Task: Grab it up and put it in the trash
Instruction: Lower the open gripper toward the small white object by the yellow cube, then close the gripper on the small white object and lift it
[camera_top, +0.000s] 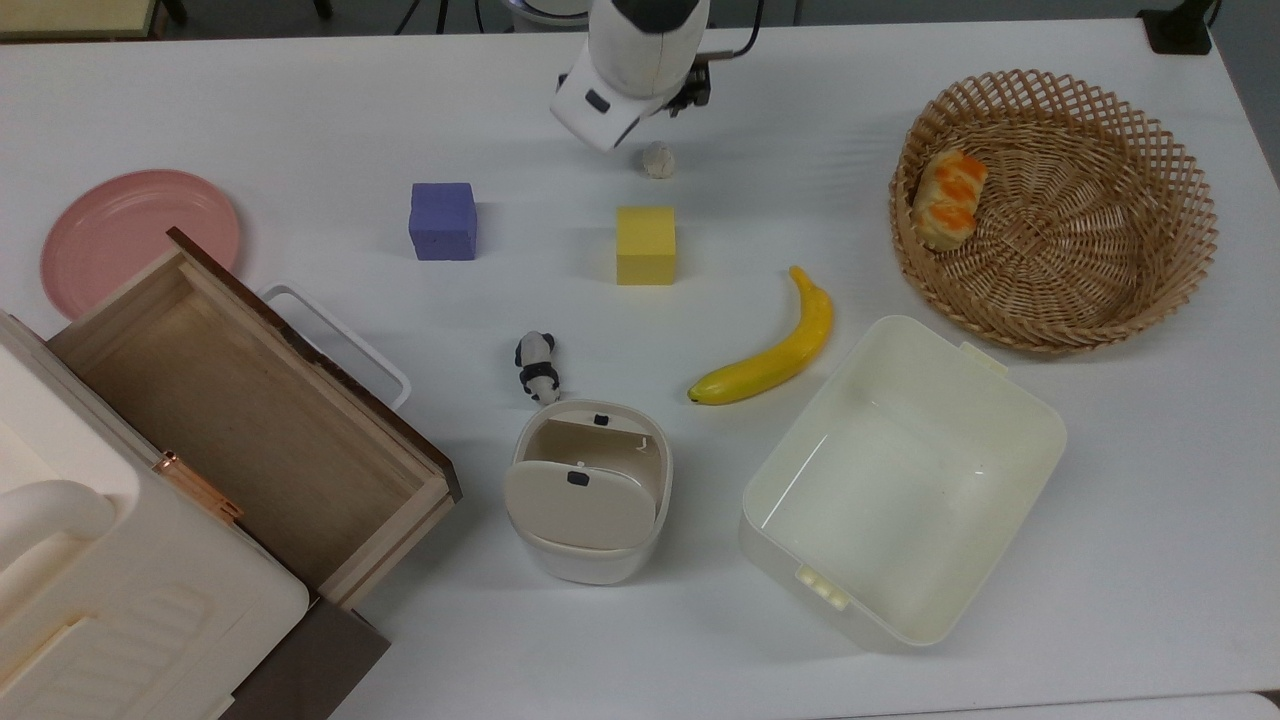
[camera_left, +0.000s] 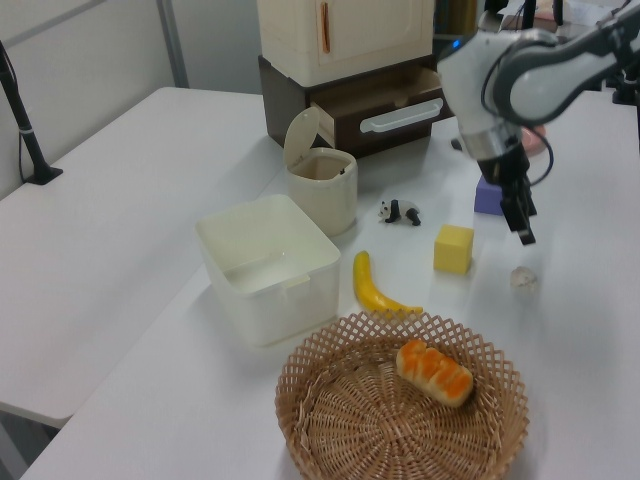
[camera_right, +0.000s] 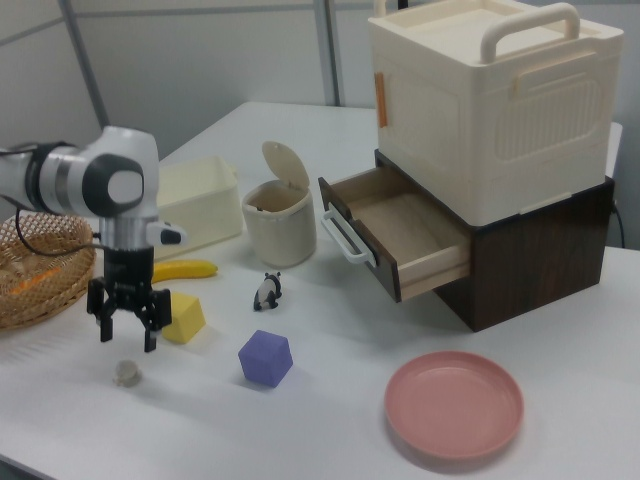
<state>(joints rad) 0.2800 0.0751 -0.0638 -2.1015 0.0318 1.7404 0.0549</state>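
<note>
Overhead, white table (camera_top: 300, 100) under grey wall panels | paper ball (camera_top: 657, 160) lies at 12 o'clock of yellow cube (camera_top: 646, 245) | gripper (camera_right: 125, 333) above ball, fingers spread, empty | bin (camera_top: 590, 490) at 6 o'clock, lid open.

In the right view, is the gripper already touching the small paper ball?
No. The gripper hangs open above the paper ball, with bare white table showing between its fingertips and the ball.
</note>
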